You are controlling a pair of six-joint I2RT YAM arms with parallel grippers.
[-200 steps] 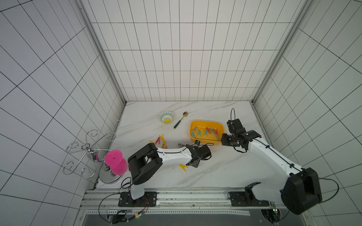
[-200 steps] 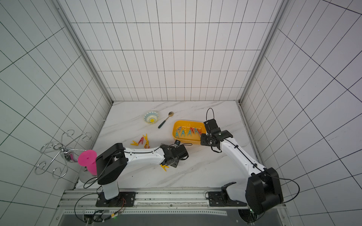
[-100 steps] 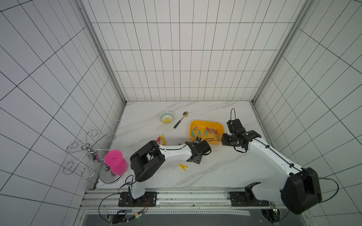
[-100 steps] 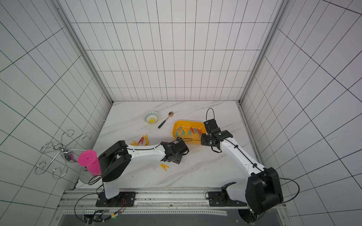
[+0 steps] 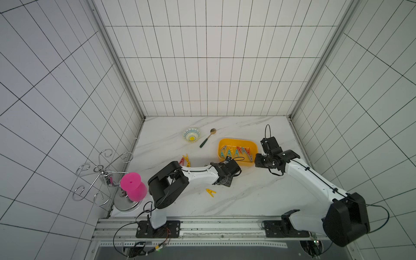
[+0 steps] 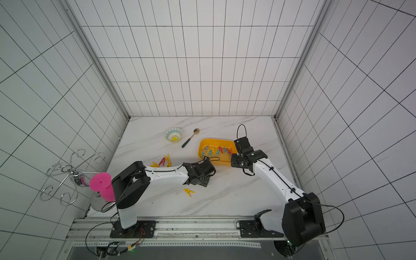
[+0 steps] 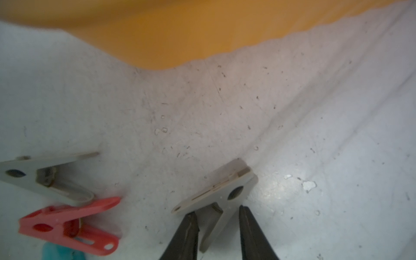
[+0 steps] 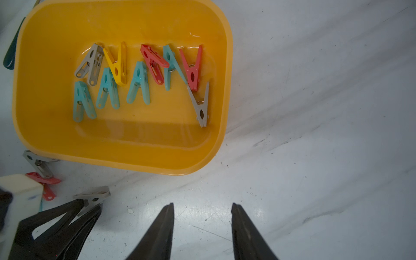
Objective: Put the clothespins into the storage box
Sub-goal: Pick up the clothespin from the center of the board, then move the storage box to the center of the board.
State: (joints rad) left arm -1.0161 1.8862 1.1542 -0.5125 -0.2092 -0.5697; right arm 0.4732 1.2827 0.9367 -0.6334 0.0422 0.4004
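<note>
In both top views, white tiled walls [image 5: 202, 67] enclose a marbled worktop [image 5: 258, 191]. The yellow storage box [image 5: 234, 141] lies close by both wrists.

In the left wrist view, the left fingers [image 7: 186, 234] are closing around a grey clothespin [image 7: 220, 189], with the box wall ahead of them.

In the right wrist view, the right fingers [image 8: 157, 234] stand wide apart. Just ahead of them the box holds teal, red, grey and yellow clothespins [image 8: 137, 83].

Operator: Status, left arm [image 5: 198, 175]?
Technician: Extended low, forearm near horizontal, wrist angled down. The left gripper [image 7: 217, 209] has its fingers closing around a grey clothespin [image 7: 221, 188].
Operator: And the right arm [image 5: 313, 180]?
Technician: Reaching forward, wrist pitched down. The right gripper [image 8: 202, 206] has its jaws parted, empty.
</note>
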